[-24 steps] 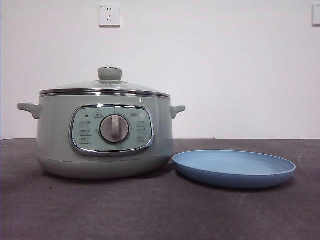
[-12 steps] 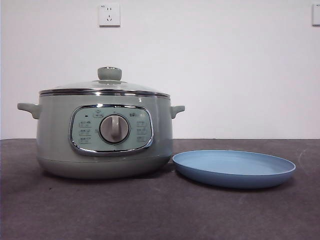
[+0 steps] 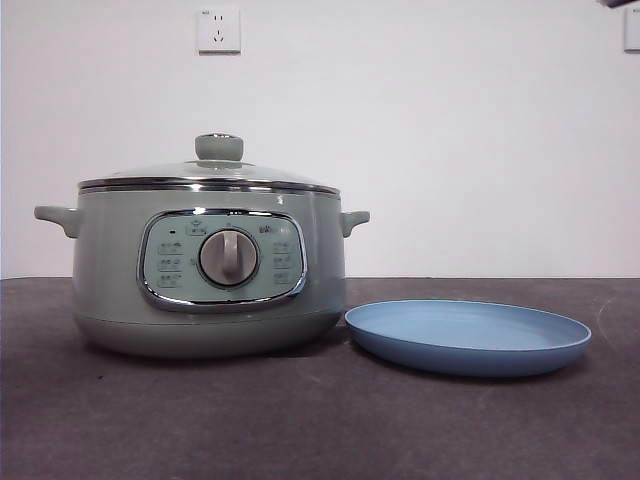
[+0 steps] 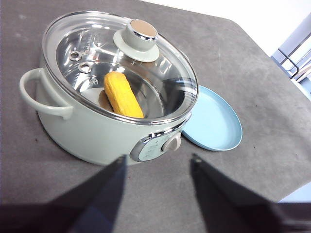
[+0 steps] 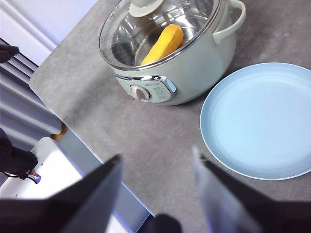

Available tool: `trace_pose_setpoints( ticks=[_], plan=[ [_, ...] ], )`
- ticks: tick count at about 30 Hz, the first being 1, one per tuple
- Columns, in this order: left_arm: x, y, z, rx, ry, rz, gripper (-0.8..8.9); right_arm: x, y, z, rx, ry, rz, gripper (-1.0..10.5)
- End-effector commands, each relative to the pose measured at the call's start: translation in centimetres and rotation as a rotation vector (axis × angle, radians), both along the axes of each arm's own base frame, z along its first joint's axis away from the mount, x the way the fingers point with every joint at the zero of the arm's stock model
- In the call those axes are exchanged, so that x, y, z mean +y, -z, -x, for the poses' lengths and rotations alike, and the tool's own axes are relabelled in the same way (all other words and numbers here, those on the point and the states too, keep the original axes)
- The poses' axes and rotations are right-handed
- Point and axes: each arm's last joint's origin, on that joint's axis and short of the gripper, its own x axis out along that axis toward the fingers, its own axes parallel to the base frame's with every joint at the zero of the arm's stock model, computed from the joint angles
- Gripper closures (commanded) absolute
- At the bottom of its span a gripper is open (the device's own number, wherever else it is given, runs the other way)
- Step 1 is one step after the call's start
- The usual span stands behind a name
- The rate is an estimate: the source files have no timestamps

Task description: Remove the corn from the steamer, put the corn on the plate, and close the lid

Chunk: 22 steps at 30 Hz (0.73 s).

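lid [image 4: 121, 68] on the pot [image 3: 210, 280], corn [image 4: 123, 94] inside.
both grippers, left [image 4: 158, 162] and right [image 5: 158, 162], hang released above; grasp the knob [image 4: 141, 36] squarely, lift straight off the pot.

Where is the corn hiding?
The corn lies inside the steamer, under the shut glass lid. Both wrist views show it through the glass; the front view hides it. The plate beside the steamer holds nothing.

Front low, level; wrists overhead; all share steamer [image 3: 208, 270].
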Motion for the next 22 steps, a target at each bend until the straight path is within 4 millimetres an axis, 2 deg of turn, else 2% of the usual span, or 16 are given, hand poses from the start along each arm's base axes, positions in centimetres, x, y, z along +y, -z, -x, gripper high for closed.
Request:
trace_pose_setpoints(
  ticks=[1, 7, 11, 18, 22],
  plan=[
    [0.0, -0.3, -0.1, -0.038, 0.005, -0.004, 2.47, 0.0, -0.1, 0.0, -0.003, 0.002, -0.002, 3.1],
    [0.0, -1.2, -0.8, -0.078, 0.003, -0.005, 2.47, 0.0, -0.1, 0.0, -0.003, 0.002, -0.002, 3.1],
    [0.0, -2.6, -2.4, -0.078, 0.013, -0.013, 2.47, 0.0, -0.1, 0.0, -0.004, 0.002, -0.003, 3.1],
    [-0.9, -5.7, -7.2, -0.138, 0.087, -0.049, 2.47, 0.0, -0.1, 0.0, -0.004, 0.002, -0.003, 3.1],
    [-2.1, -6.4, -10.7, -0.133, 0.096, -0.084, 2.47, 0.0, -0.1, 0.0, -0.004, 0.002, -0.003, 3.1]
  ],
)
